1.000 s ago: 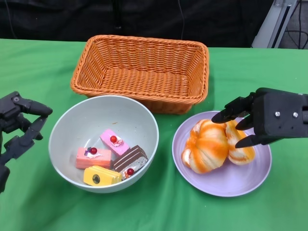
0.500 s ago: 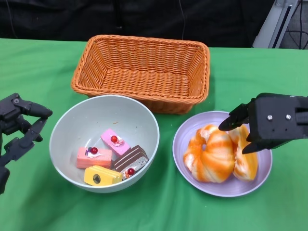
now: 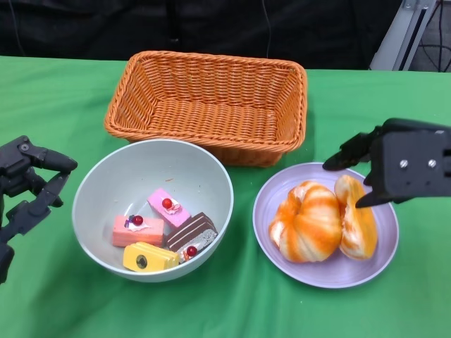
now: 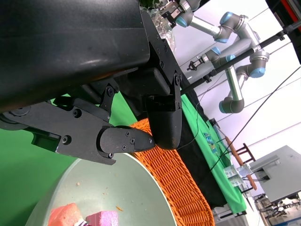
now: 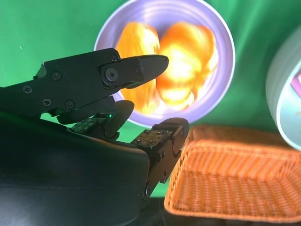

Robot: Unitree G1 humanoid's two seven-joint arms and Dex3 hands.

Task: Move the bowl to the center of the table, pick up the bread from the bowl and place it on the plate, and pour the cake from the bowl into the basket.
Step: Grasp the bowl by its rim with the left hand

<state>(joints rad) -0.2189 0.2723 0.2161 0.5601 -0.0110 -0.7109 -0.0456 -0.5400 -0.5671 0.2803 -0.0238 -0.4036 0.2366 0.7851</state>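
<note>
Sitting at upper centre: orange basket (image 3: 208,105). Bowl (image 3: 153,208) lying lower left of centre, cake pieces (image 3: 163,230) inside. Plate (image 3: 325,224) at lower right carrying bread (image 3: 324,220). Hovering my right hand (image 3: 393,169) above bread, fingers spread, gripping nothing. My left hand (image 3: 25,184) waiting at left edge, shut.

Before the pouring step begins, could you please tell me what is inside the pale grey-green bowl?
The pale grey-green bowl holds four small cake pieces: a pink one, a salmon one, a yellow one and a brown layered one. No bread shows in the bowl; whatever lies beneath the cakes is hidden.
</note>
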